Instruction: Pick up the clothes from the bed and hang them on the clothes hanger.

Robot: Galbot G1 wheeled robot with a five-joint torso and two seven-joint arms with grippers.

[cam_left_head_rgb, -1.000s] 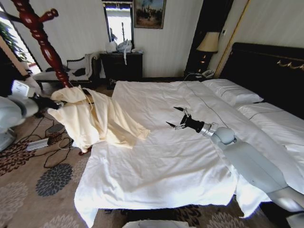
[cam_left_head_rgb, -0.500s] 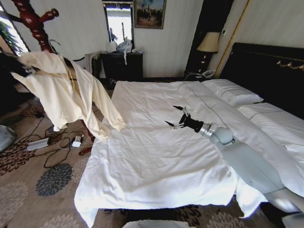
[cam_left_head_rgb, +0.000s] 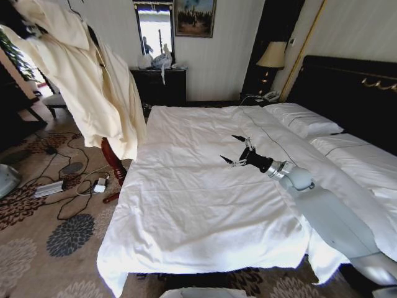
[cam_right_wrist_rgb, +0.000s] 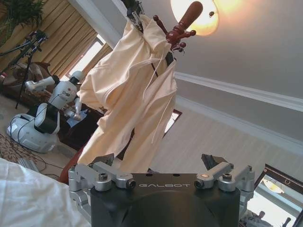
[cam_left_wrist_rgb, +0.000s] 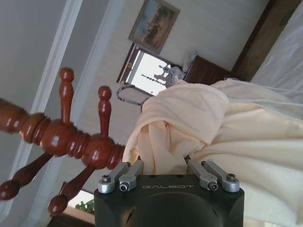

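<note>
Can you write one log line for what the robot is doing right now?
left claw: holding shirt up by coat stand | right claw: open over bed

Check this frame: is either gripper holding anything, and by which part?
The left gripper holds the cream shirt by a bunched fold of fabric, raised beside the coat stand. The right gripper is open over the bed, holding nothing.

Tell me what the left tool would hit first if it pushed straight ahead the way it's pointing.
Probably the clothes hanger: the left tool holds the bunched cream clothes, and past them the red-brown pegged top sits close by, slightly to one side. Depth is unclear, so it might slip past the post.
</note>
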